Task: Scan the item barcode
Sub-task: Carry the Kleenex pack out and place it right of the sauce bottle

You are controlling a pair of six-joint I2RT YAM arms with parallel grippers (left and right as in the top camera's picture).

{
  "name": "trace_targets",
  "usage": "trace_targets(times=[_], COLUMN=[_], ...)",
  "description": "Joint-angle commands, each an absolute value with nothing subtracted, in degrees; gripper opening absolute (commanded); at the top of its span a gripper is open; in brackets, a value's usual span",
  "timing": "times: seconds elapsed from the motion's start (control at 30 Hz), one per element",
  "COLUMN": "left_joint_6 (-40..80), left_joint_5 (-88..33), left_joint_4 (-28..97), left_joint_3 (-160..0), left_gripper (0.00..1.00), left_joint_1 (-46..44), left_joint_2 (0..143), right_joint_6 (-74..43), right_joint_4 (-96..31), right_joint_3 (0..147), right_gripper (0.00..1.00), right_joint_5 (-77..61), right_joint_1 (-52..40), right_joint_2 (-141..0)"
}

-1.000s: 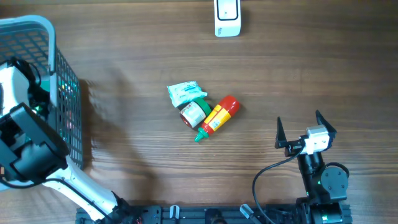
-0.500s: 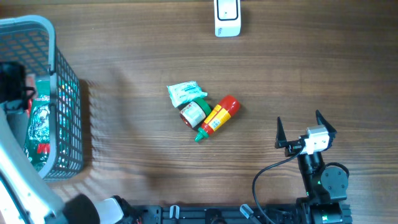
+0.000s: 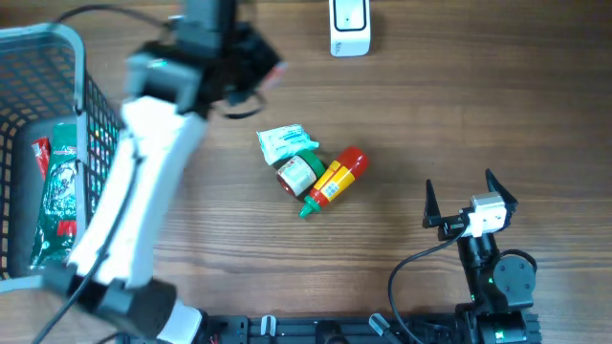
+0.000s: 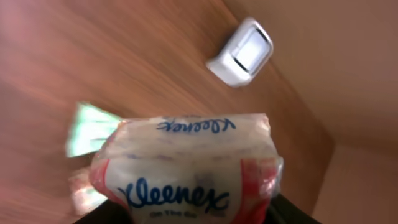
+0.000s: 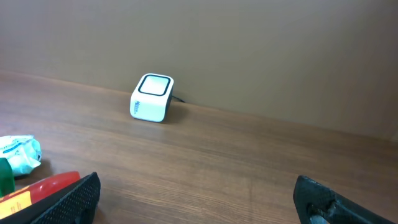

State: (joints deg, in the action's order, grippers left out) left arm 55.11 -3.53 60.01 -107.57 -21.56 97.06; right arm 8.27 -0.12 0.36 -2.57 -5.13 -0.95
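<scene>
The basket sits at the desk's left edge, and a green packet lies inside it. The left arm stretches out over the desk. Its left gripper squeezes the tissue pack, near the scanner at the far edge. The right gripper is wide apart by the near right corner.

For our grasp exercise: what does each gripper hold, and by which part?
Left gripper holds the Kleenex pack by the end nearest its wrist camera; right gripper holds nothing.
</scene>
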Motion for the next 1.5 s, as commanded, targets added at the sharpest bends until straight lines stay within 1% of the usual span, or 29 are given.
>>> trace_targets(times=[0.0, 0.1, 0.27, 0.57, 0.7, 0.77, 0.83, 0.9, 0.97, 1.1, 1.17, 1.23, 1.4, 1.47], left_joint_6=[54.19, 54.17, 54.22, 54.22, 54.19, 54.17, 54.17, 54.15, 52.51, 49.63, 49.06, 45.91, 37.15, 36.18], left_joint_5=[-2.96, -2.96, -2.92, -2.92, -2.92, -2.92, -2.35, -0.25, 1.04, 0.99, 0.95, 0.95, 1.8, 5.17], left_joint_4=[54.22, 49.19, 44.97, 46.15, 48.34, 50.52, 54.06, 56.05, 57.14, 58.57, 59.24, 59.27, 61.06, 63.31], left_joint_3=[-107.48, -107.48, -107.48, -107.48, -107.48, -107.48, -107.48, -107.48, -107.5, -107.7, -107.7, -107.7, -107.7, -107.7], left_gripper=[0.51, 0.53, 0.53, 0.54, 0.55, 0.59, 0.66, 0.77, 0.85, 0.95, 0.97, 1.0, 1.0, 1.0], left_joint_1=[-29.19, -33.93, -38.26, -38.72, -38.72, -38.74, -38.65, -38.61, -38.28, -36.86, -35.83, -34.87, -31.77, -30.2], left_joint_2=[104.55, 110.17, 117.8, 126.5, 127.07, 127.09, 127.09, 127.07, 126.65, 123.76, 120.86, 117.67, 106.98, 102.69], right_joint_6=[8.99, 9.02, 8.99, 8.99, 8.99, 9.02, 8.99, 8.97, 8.99, 8.99, 8.99, 8.99, 8.99, 8.99], right_joint_4=[-0.01, -0.01, -0.01, -0.01, 0.01, 0.01, -0.01, -0.01, -0.01, -0.01, -0.01, -0.01, -0.01, -0.01], right_joint_3=[0.32, 0.32, 0.32, 0.32, 0.32, 0.32, 0.32, 0.32, 0.32, 0.32, 0.32, 0.32, 0.32, 0.32], right_gripper=[1.0, 1.0, 1.0, 1.0, 1.0, 1.0, 1.0, 1.0, 1.0, 1.0, 1.0, 1.0, 1.0, 1.0], right_joint_5=[-3.07, -3.07, -3.09, -3.07, -3.09, -3.09, -3.07, -3.07, -3.07, -3.09, -3.07, -3.09, -3.09, -3.07], right_joint_1=[-5.28, -5.3, -5.28, -5.3, -5.3, -5.28, -5.3, -5.3, -5.28, -5.3, -5.28, -5.28, -5.3, -5.3], right_joint_2=[-1.02, -1.02, -1.02, -1.02, -1.02, -1.02, -1.02, -1.02, -1.02, -1.02, -1.02, -1.02, -1.02, -1.02])
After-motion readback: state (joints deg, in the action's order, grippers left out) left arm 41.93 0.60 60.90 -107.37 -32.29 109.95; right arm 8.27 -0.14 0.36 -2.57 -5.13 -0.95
